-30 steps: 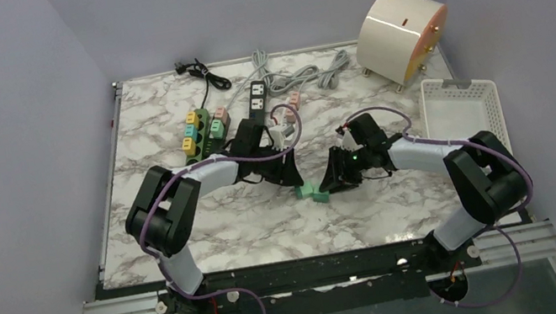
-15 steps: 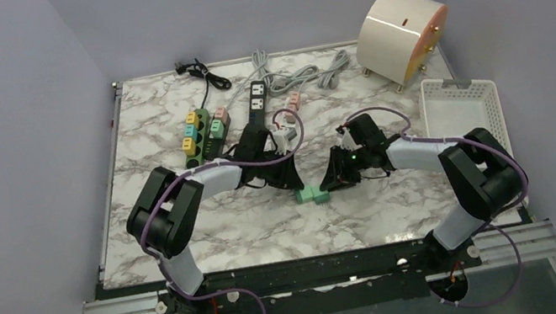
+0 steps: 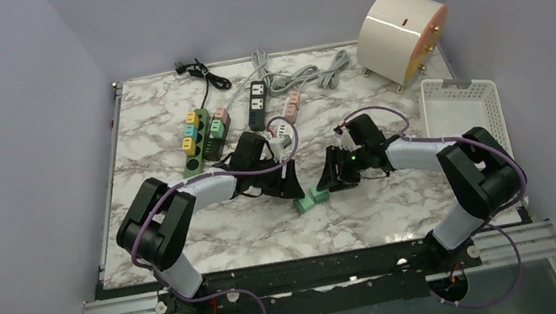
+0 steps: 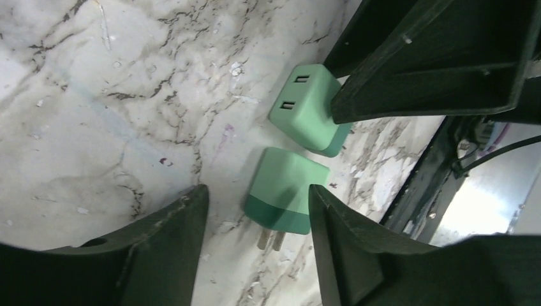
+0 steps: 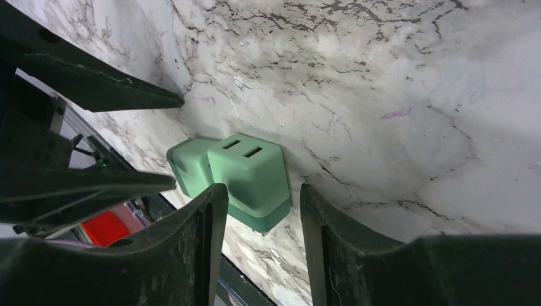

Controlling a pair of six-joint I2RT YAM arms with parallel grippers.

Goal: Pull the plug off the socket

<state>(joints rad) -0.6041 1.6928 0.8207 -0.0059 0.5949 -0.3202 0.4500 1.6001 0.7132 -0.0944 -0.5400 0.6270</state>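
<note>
Two green blocks lie side by side at the table's middle. One is a plug with its two metal prongs bare; the left wrist view shows it between my fingers. The other is a socket block with two slots on its face. They are apart, nearly touching. My left gripper is open, its jaws standing on either side of the plug. My right gripper is open, its jaws on either side of the socket block.
A green power strip with coloured plugs and a black power strip lie at the back left, with grey cables behind. A white basket stands at the right and a cream drum at the back right.
My left gripper has moved towards the near edge and now straddles the plug. The green pair has shifted and turned slightly. My right gripper has hardly moved.
</note>
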